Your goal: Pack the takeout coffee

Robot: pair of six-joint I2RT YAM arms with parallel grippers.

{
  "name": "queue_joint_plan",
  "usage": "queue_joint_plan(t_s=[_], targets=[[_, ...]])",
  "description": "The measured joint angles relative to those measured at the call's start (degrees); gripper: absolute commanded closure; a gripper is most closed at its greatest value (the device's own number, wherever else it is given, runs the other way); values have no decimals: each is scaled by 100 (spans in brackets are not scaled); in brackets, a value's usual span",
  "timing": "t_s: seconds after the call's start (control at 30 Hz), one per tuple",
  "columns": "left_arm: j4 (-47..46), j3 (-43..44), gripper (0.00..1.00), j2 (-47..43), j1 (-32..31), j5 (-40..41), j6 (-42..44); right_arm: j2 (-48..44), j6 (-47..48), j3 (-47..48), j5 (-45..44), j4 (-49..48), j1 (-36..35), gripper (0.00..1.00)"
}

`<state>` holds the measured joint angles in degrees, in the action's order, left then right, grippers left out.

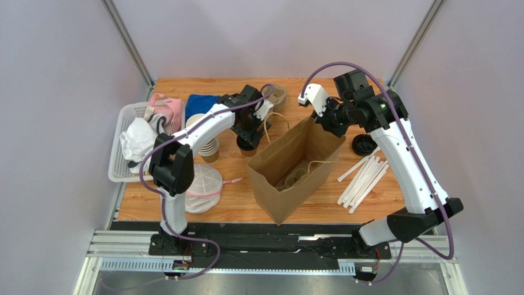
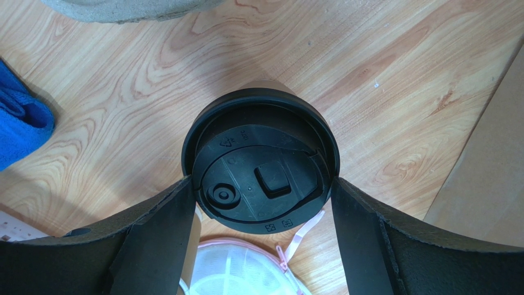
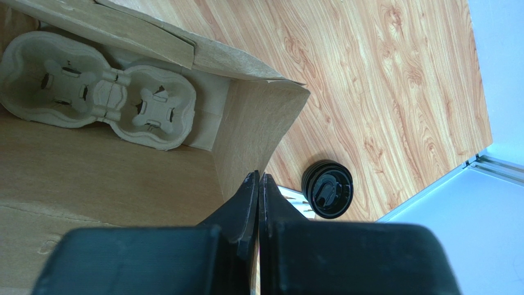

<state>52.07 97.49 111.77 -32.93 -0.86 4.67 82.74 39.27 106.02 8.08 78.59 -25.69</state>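
The takeout coffee [image 2: 261, 166], a tan paper cup with a black lid, stands just left of the open brown paper bag [image 1: 289, 166]; in the top view the cup [image 1: 248, 147] is mostly hidden under my left gripper [image 1: 249, 136]. In the left wrist view that gripper [image 2: 264, 190] has a finger pressed against each side of the lid. My right gripper [image 1: 325, 126] is at the bag's far rim. In the right wrist view it [image 3: 259, 178] is pinched shut on the bag wall [image 3: 246, 129]. A pulp cup carrier [image 3: 98, 89] lies inside the bag.
A loose black lid [image 1: 363, 144] and several white straws [image 1: 363, 178] lie right of the bag. A stack of paper cups [image 1: 206, 144], a white mesh bag [image 1: 203, 184], a white basket [image 1: 120, 160] and a blue cloth [image 1: 200, 103] are to the left.
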Motion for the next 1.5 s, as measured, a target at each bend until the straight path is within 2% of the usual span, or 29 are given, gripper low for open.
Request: queue_joint_plan(t_s=[0.23, 0.33, 0.37, 0.57, 0.87, 1.13, 1.37, 1.5], targets=[[-31, -33, 24, -15, 0, -7, 52, 0, -2, 0, 22, 0, 0, 100], [-63, -55, 37, -11, 2, 0, 94, 0, -2, 0, 42, 0, 0, 100], [-63, -55, 44, -11, 0, 0, 105, 0, -2, 0, 46, 0, 0, 100], [-46, -94, 67, -83, 0, -94, 170, 2, -2, 0, 103, 0, 0, 100], [719, -94, 83, -640, 0, -136, 402, 44, -9, 0, 175, 0, 2, 100], [1392, 1143, 91, -1231, 424, -713, 514, 42, -125, -24, 295, -2, 13, 100], [1886, 3080, 92, -1458, 765, -1279, 669, 42, -291, -26, 363, -2, 13, 100], [1875, 3644, 91, -1845, 730, -1816, 605, 42, -376, -26, 417, -2, 15, 100]])
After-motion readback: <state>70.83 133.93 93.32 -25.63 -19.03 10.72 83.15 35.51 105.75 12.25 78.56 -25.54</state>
